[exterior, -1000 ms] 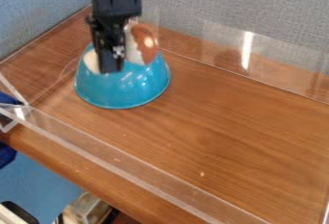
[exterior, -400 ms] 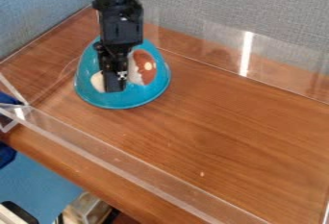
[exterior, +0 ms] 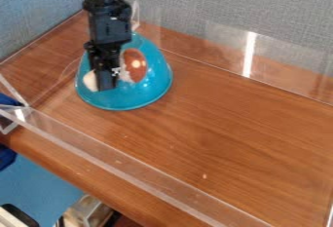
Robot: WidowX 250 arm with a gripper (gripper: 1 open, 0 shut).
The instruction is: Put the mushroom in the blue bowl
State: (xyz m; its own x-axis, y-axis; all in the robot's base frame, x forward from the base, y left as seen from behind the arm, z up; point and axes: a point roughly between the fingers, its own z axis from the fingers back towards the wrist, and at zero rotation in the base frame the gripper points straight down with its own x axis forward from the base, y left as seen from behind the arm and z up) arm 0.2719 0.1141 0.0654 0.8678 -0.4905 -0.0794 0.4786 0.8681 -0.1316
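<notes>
Black robot arm (exterior: 101, 2) of blocky stacked segments, dark boxy wrist housing just above the jaws, black gripper (exterior: 107, 72) with two slim dark fingers, matte finish, finer markings and screws too blurred to tell

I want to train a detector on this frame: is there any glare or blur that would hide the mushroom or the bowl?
Camera view: low resolution and soft throughout; the gripper covers part of the mushroom, which shows as a sizeable orange-brown cap right of the gripper and a cream part left of it; the bowl has soft highlights but a clear outline; pale reflections streak the clear wall; the table carries a mild sheen.
</notes>
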